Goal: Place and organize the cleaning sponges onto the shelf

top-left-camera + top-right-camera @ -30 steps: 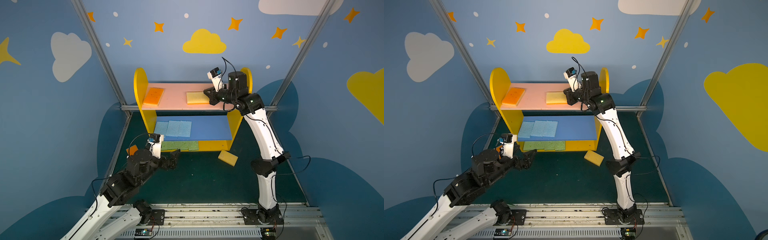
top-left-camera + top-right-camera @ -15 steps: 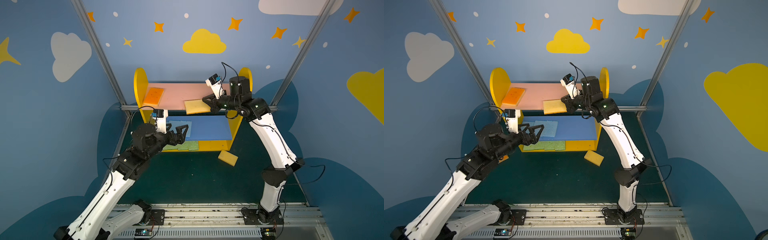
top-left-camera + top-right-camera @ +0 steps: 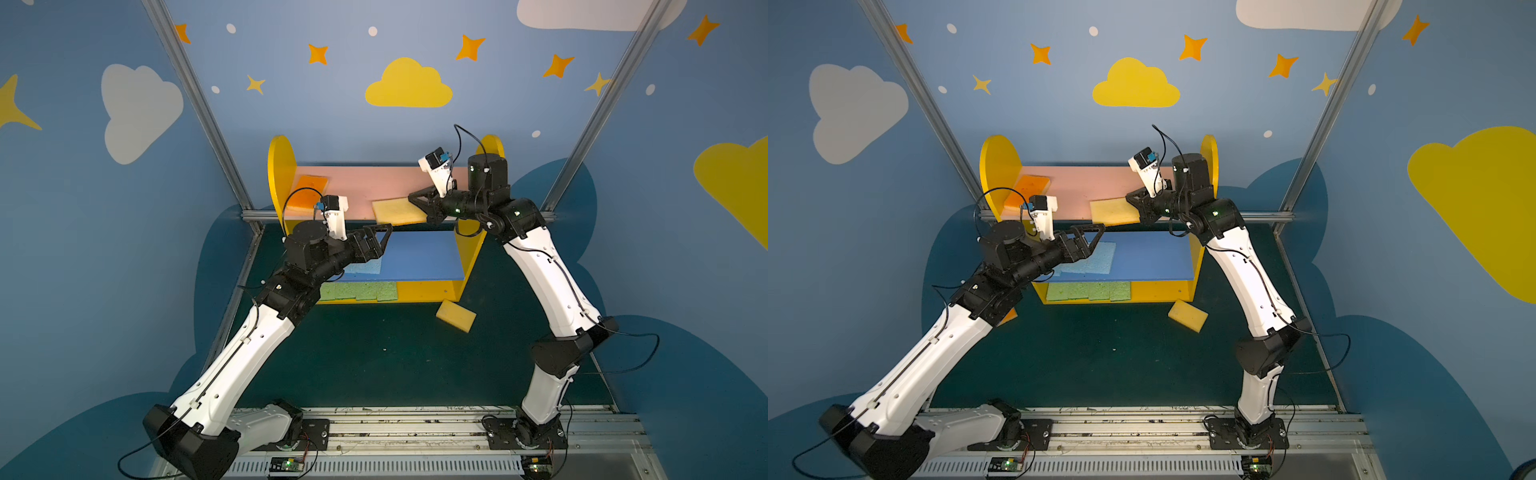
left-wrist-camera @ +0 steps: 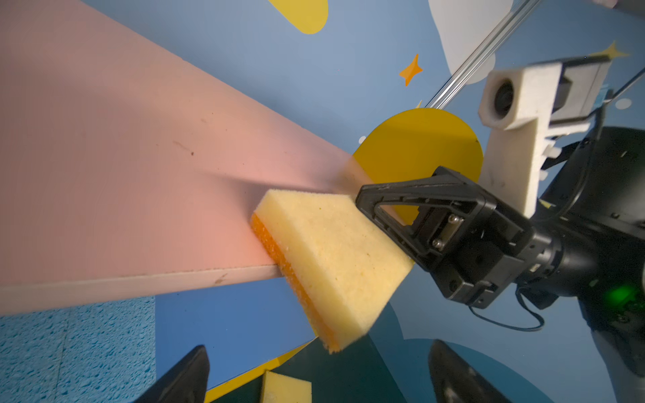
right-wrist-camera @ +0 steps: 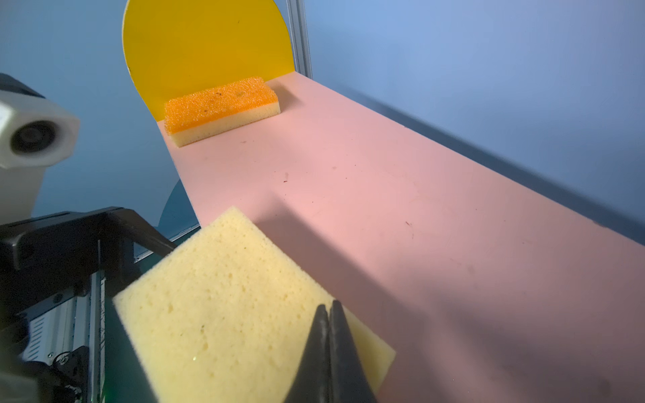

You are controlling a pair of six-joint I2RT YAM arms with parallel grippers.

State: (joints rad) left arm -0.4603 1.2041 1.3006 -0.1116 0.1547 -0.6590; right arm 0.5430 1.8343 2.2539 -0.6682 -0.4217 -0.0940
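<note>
The shelf stands at the back. A yellow-faced, orange-backed sponge lies tilted on the pink board, overhanging its front edge. My right gripper is shut, its tips resting on that sponge's top. My left gripper hangs open just below and in front of it, holding nothing. An orange sponge sits at the board's left end.
Light blue sponges lie on the blue board, green ones on the bottom board. A yellow-faced sponge lies on the dark floor in front of the shelf's right end. An orange sponge peeks out under my left arm.
My left arm rose to just under the pink board's front edge, jaws open. My right gripper slid the yellow-faced sponge forward until it overhangs the edge.
</note>
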